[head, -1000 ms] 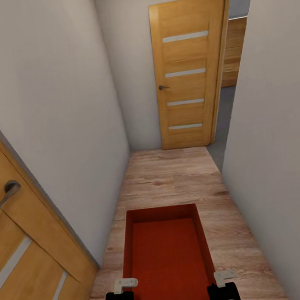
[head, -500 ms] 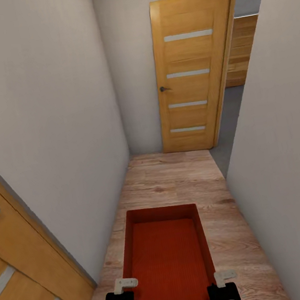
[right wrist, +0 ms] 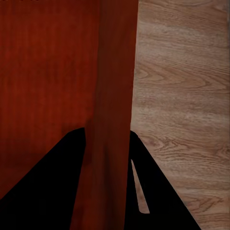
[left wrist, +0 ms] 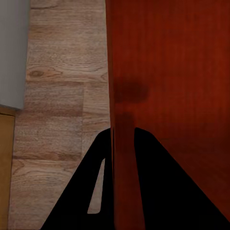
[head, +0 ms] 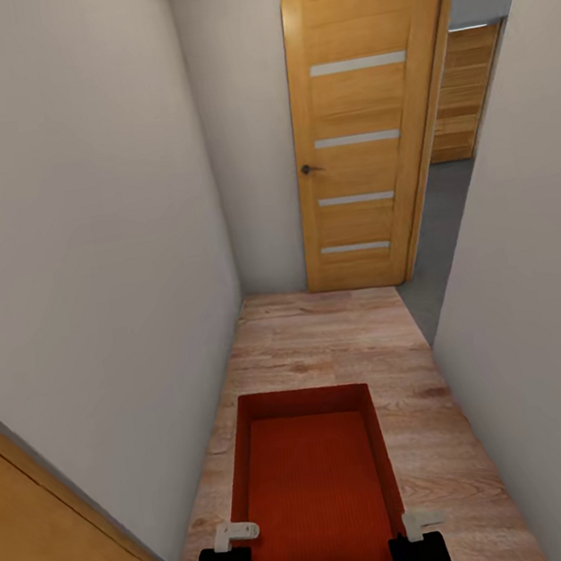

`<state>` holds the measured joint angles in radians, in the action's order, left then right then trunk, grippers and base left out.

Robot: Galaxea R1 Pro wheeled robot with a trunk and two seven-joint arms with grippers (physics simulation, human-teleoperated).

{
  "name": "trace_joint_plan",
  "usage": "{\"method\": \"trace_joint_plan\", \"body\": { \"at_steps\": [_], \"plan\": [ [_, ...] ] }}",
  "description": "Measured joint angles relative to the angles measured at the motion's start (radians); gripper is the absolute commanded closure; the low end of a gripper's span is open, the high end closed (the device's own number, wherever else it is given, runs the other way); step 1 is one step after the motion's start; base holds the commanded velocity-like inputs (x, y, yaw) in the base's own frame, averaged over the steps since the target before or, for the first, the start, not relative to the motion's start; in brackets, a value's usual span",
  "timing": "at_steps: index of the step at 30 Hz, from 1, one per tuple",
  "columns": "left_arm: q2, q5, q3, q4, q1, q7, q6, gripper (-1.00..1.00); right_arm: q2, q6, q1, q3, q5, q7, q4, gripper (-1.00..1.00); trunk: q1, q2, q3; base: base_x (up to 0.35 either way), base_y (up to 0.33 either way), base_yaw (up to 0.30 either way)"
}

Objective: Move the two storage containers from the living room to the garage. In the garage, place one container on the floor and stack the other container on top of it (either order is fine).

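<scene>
Narrow hallway, robot mid-carry. One storage container (head: 314,483), orange-red, open top, is held out front over the wood-plank floor (head: 326,337), level, long axis pointing ahead. Left gripper (head: 228,547) sits on the near left corner, right gripper (head: 420,535) on the near right corner.

Wrist views settle the grip: left jaws straddle the bin's side wall (left wrist: 125,143), one finger inside, one outside. Same on the right w/ the other wall (right wrist: 112,120). Both straddle the container's walls, gap visible between inner finger and wall.

Handling, my read: rigid thin-walled bin, empty, so prob light. Smooth walls look slick, and both holds are at the near end only, so the far end cantilevers. Expect droop or a pivot in the pinch if the base jerks. Better hold would be mid-wall each side, but this works if driven gently.

Ahead: wooden door (head: 366,135) swung open, grey floor (head: 441,237) beyond the opening on the right, likely the garage. White walls (head: 87,257) close on both sides, so tight turn w/ the bin sticking out.
</scene>
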<state>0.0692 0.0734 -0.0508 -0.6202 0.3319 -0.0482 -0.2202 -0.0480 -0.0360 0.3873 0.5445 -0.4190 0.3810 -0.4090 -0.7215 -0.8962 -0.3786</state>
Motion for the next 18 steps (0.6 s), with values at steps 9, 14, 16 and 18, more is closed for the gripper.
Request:
{"method": "trace_joint_plan", "body": {
  "at_steps": [9, 14, 16, 18],
  "plan": [
    [-0.010, 0.015, 0.019, 0.002, 0.000, 0.023, 0.001, 1.00, 0.002, -0.017, 0.015, 0.122, -0.126, 0.034, 0.012, 1.00, -0.001, 0.000, 0.000, 0.000, 0.000, 0.000],
    [-0.011, 0.022, 0.021, 0.008, 0.000, 0.027, 0.000, 1.00, 0.004, -0.025, 0.015, 0.169, -0.178, 0.048, 0.017, 1.00, 0.000, 0.000, 0.000, 0.230, 0.000, 0.000],
    [-0.012, 0.024, 0.023, 0.013, 0.000, 0.029, 0.000, 1.00, 0.004, -0.025, 0.015, 0.183, -0.192, 0.051, 0.020, 1.00, 0.000, 0.000, 0.000, 0.300, 0.000, 0.000],
    [-0.011, 0.025, 0.025, 0.021, 0.000, 0.031, 0.000, 1.00, 0.004, -0.025, 0.015, 0.197, -0.207, 0.052, 0.025, 1.00, 0.000, 0.000, 0.000, 0.312, 0.000, 0.000]
  ]
}}
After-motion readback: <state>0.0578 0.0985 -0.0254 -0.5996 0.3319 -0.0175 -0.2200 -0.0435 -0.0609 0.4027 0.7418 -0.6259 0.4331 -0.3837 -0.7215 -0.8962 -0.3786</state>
